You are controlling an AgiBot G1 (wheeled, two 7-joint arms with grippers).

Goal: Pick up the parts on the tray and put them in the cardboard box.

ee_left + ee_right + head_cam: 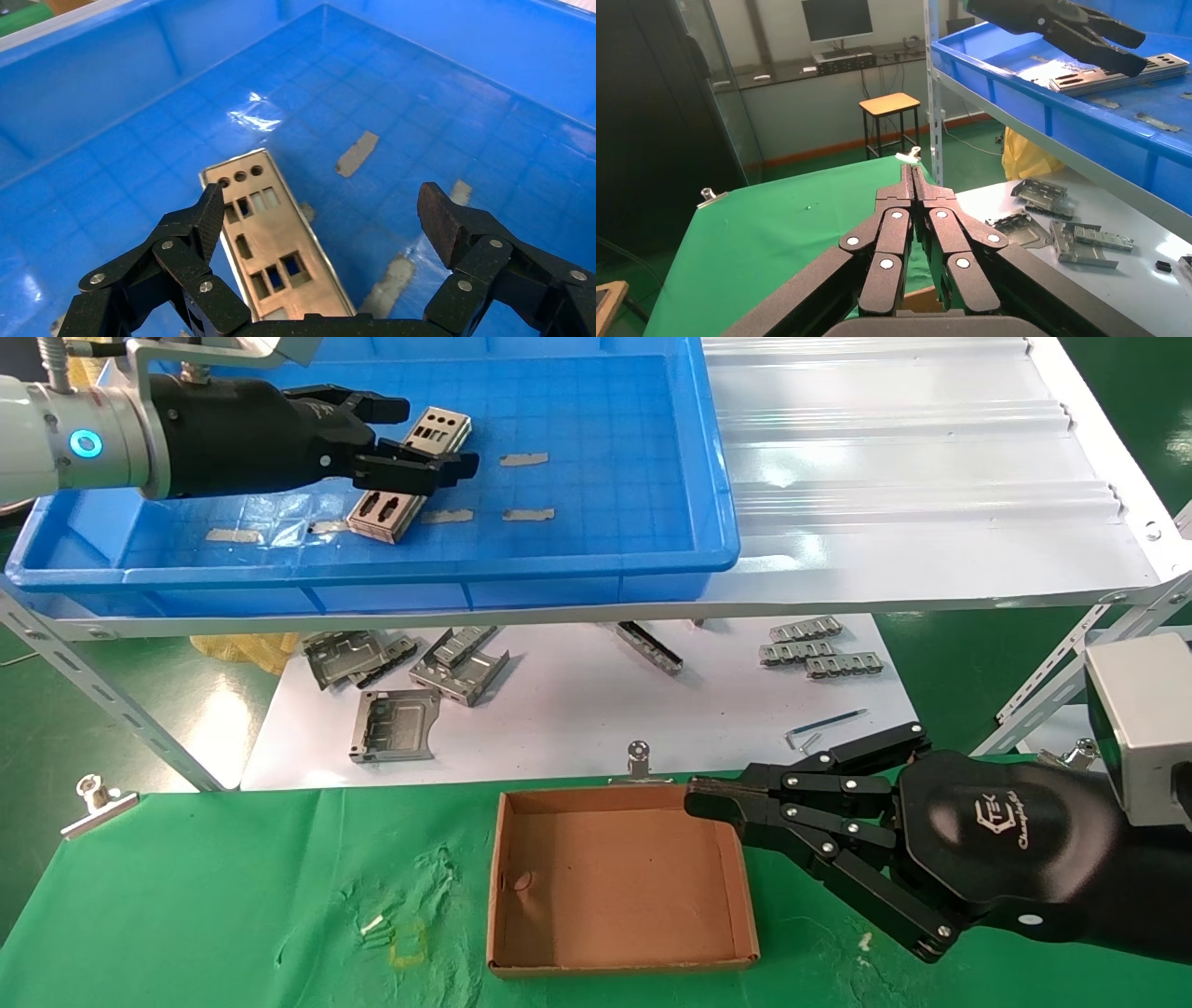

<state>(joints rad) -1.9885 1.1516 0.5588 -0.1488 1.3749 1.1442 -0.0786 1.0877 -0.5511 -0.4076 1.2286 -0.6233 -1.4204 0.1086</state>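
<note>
"TEK" on right pincer (pixel 712 800) housing

Thin flat silver punched metal plates (pixel 410 477): one stack in view; the number in it cannot be told.
Large shallow bright-blue plastic tray (pixel 596 570): one, at 12 o'clock.
Small shallow brown cardboard box (pixel 619 882): one, at 6 o'clock.
Small grey tape scraps (pixel 523 459): about six on the tray floor.
Bulky folded grey metal brackets (pixel 393 724): about eight on the lower white worktop (pixel 577 710).
Silver binder clips (pixel 98 801): at least three on the green cloth's (pixel 233 896) edge.
Black pincers: two, left pincer (pixel 424 435) at 11 o'clock, right pincer (pixel 712 803) at 4 o'clock.
</note>
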